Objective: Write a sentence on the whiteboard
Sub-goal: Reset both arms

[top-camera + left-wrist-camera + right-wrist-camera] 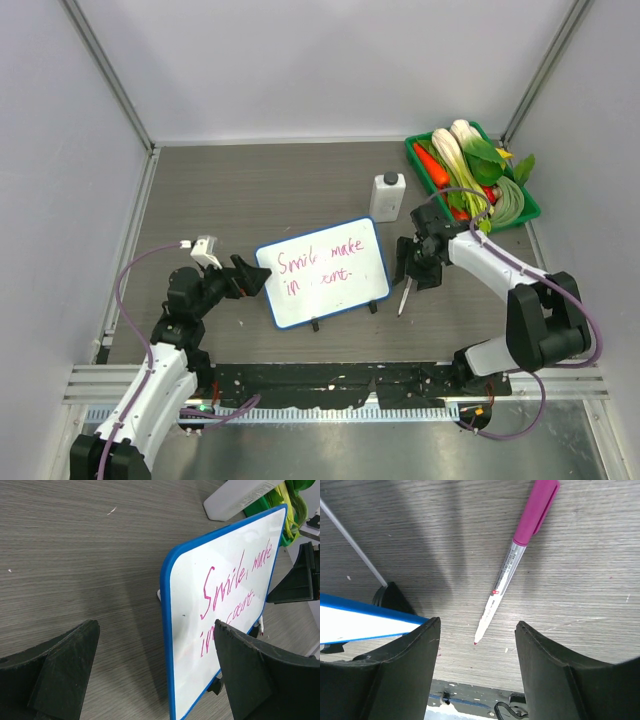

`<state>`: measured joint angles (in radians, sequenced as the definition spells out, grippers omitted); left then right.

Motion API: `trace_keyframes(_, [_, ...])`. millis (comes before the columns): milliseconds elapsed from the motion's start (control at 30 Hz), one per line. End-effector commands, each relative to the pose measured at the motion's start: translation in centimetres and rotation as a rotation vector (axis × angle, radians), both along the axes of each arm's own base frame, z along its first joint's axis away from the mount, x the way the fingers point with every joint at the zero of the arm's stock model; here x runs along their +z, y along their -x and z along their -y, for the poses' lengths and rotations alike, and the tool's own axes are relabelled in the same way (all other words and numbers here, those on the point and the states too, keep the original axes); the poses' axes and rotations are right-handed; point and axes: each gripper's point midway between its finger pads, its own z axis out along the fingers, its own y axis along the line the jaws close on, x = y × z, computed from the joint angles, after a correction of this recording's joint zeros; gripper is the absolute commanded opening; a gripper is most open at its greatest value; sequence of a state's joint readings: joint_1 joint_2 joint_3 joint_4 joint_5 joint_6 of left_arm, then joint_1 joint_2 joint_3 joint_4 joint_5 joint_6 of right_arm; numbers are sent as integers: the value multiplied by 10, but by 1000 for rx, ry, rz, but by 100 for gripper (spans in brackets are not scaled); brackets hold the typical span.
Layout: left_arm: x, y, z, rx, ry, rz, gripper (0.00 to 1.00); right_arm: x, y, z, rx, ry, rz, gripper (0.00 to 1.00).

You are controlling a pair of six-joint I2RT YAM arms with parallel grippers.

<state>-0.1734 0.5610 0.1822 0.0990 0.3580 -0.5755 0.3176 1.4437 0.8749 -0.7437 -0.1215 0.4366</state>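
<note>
Your right hand (477, 625) is spread, the pink marker (512, 565) lying loose on the desk (580, 580) between its fingers. Your left hand (252, 276) gapes wide just beside the whiteboard (340, 298).

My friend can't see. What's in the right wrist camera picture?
A marker with a pink cap lies loose on the grey table, its tip pointing toward the open right gripper, which isn't touching it. At the left are the whiteboard with its blue edge and one black foot.
</note>
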Motion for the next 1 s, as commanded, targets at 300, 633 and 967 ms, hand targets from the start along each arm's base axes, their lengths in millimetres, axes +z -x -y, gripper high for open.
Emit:
trace_keyframes(300, [39,-7,3,6,61,61,100,57,-34,17,-70,51,309,67])
trace_keyframes(633, [84,-13,0,77,154,26,100,109,-43,19,-95,-24,584,82])
trace_keyframes(967, [113,-21,-14,185,106,-109,100,141,-42,14,-116,-134,766,87])
